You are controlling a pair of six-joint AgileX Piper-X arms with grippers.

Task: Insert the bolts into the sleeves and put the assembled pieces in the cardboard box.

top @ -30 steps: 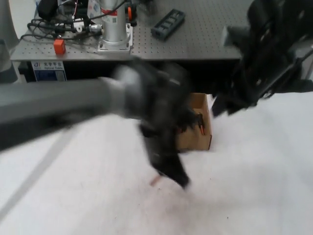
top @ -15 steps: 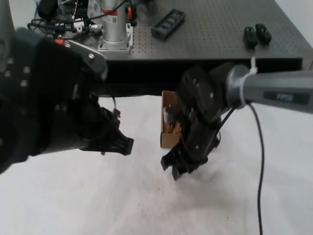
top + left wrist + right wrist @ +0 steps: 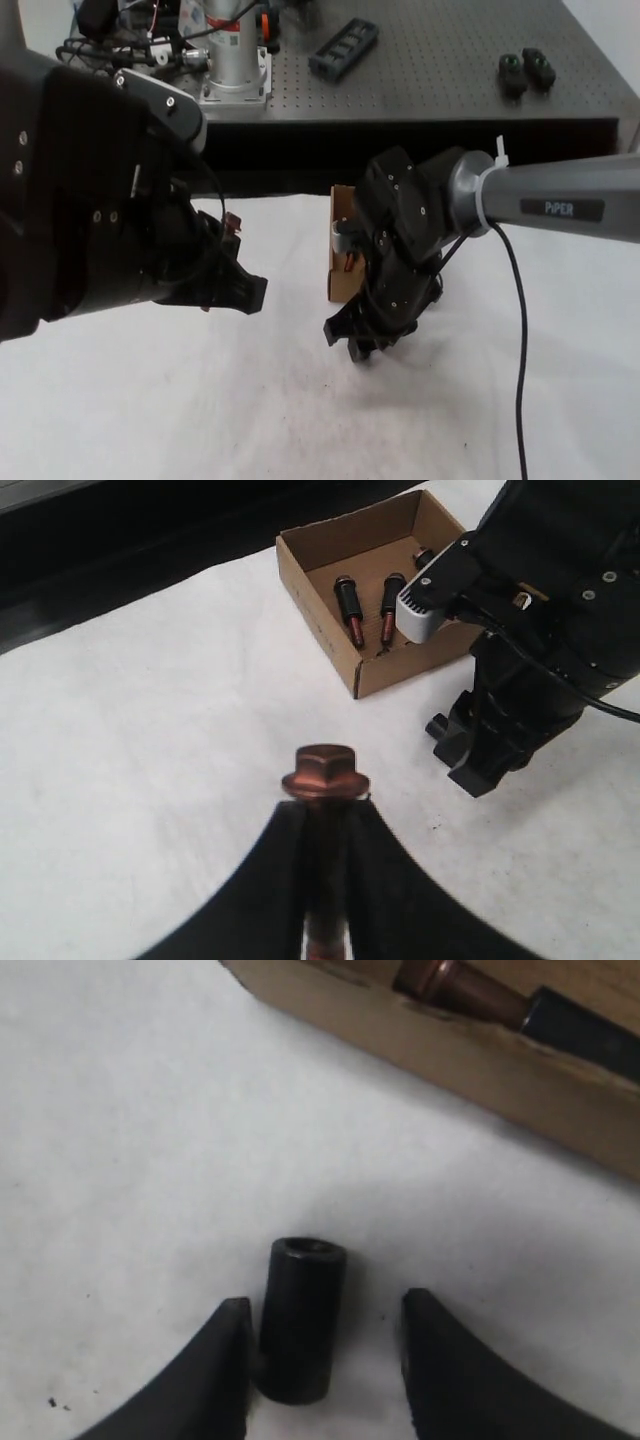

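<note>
Task status, placed from the box [image 3: 380, 590]. Inside the box: two assembled pieces [image 3: 350, 605] side by side on its floor, with perhaps a third under the right arm, too hidden to confirm. That share counts as done. Near the box, above the cloth [image 3: 300, 420]: the left gripper [image 3: 325, 812], pinched on the shank of a bolt [image 3: 322, 778] with the hex head clear of the fingertips. Just beside the box's front wall, on the cloth: one sleeve [image 3: 300, 1320]. The right gripper [image 3: 325, 1305] is spread around it, one finger close against it and the other apart, so the sleeve is judged not yet gripped. Left to do for this pair: grasp the sleeve, insert the bolt, and place the piece in the box.
</note>
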